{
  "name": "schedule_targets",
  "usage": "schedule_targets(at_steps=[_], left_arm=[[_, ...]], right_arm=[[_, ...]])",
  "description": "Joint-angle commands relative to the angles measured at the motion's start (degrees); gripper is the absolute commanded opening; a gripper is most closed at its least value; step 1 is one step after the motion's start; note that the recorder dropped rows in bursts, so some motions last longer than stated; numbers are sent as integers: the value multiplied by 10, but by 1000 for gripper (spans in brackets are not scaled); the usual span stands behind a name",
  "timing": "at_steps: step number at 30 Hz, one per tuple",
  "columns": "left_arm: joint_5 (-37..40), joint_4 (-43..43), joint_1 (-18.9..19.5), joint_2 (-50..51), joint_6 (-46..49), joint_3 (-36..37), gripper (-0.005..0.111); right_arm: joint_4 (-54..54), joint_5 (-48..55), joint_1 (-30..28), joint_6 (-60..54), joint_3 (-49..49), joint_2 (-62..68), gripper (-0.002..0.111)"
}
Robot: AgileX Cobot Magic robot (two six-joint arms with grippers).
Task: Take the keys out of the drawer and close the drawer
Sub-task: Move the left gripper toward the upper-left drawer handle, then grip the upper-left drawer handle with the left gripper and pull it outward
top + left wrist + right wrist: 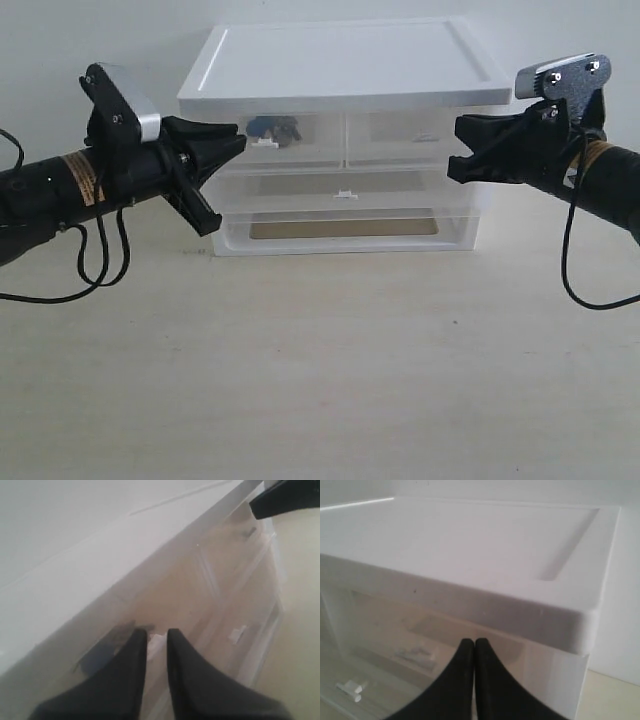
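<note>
Exterior view, Ana: where are the keys (pixel 272 127)?

Inside the drawer (pixel 285 140), Ben, the left one of the top pair. They show as a dark bluish clump behind its translucent front, just above the little white tab handle (pixel 263 143). The drawer front looks flush with its right-hand twin (pixel 420 135).

And the left gripper (pixel 241 139)?

Its tip is right at that tab, in front of the keys, with the drawer front between them. In the left wrist view the fingers (pixel 135 650) stand a narrow slit apart and the white tab shows in the gap. I cannot tell whether they touch it. The keys (pixel 100 657) are a blurred grey-blue patch behind the plastic, just to one side of the fingers.

The right gripper (pixel 455 150)?

It hangs near the unit's right end, beside the twin drawer. In the right wrist view its tips (pixel 474 642) are pressed together with nothing between them, under the edge of the white top (pixel 470 555).

What else?

The full-width drawer (pixel 345 185) below, a low open space under that, all on a pale table (pixel 320 380). Black cable (pixel 100 265) loops beneath the left arm.
</note>
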Motion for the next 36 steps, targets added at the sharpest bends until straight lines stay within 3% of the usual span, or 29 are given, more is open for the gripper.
schedule_targets(at_steps=[1, 4, 8, 15, 23, 27, 31, 36], left_arm=[[5, 0, -13, 13, 126, -4, 40], [-1, -3, -24, 30, 260, -5, 55], [-14, -75, -39, 53, 396, -11, 54], [-74, -106, -50, 70, 472, -25, 54], [-35, -131, -50, 70, 531, -28, 39], [-9, -131, -50, 70, 528, -42, 14], [51, -131, -50, 70, 528, -54, 10], [50, -131, -50, 70, 528, -57, 10]], right_arm=[[26, 13, -3, -3, -10, 2, 0], [26, 17, -3, -3, -10, 2, 0], [26, 17, -3, -2, -10, 2, 0], [26, 25, -3, -2, -10, 2, 0], [31, 26, -3, -3, -10, 2, 0], [31, 26, -3, -3, -10, 2, 0], [33, 26, -3, -3, -10, 2, 0], [33, 26, -3, -3, -10, 2, 0]])
